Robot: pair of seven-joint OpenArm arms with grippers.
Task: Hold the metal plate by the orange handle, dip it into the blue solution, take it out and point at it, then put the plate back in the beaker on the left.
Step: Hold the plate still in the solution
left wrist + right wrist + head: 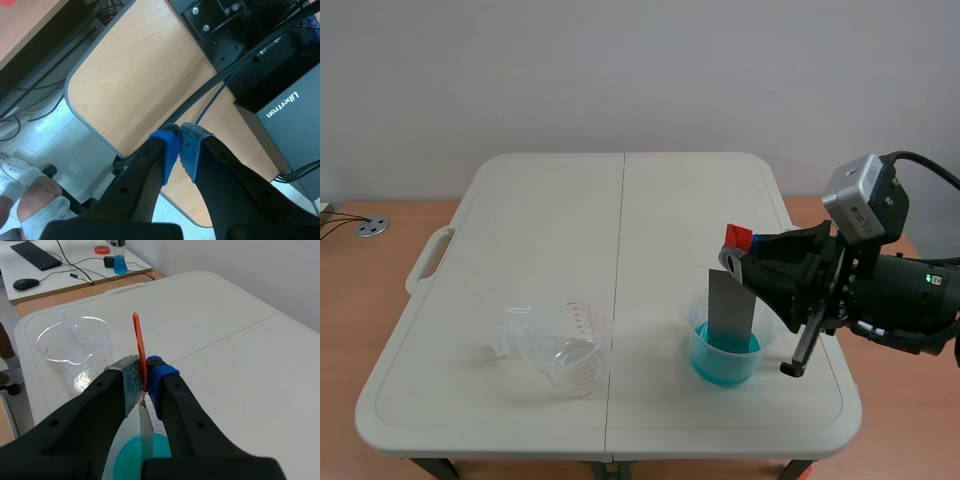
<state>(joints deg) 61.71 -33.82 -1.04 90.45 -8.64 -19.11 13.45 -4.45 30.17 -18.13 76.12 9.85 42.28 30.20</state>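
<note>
Scene view showed the white table and the right gripper over its right side; the left gripper, off the table, was pressed together on nothing. An empty beaker stood left of the blue solution. The metal plate stood upright, its lower edge reaching that solution, with the right gripper pinching its orange handle.

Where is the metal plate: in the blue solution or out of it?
In. The right gripper holds the metal plate upright by its orange handle, and its lower edge sits down in the blue solution.
</note>
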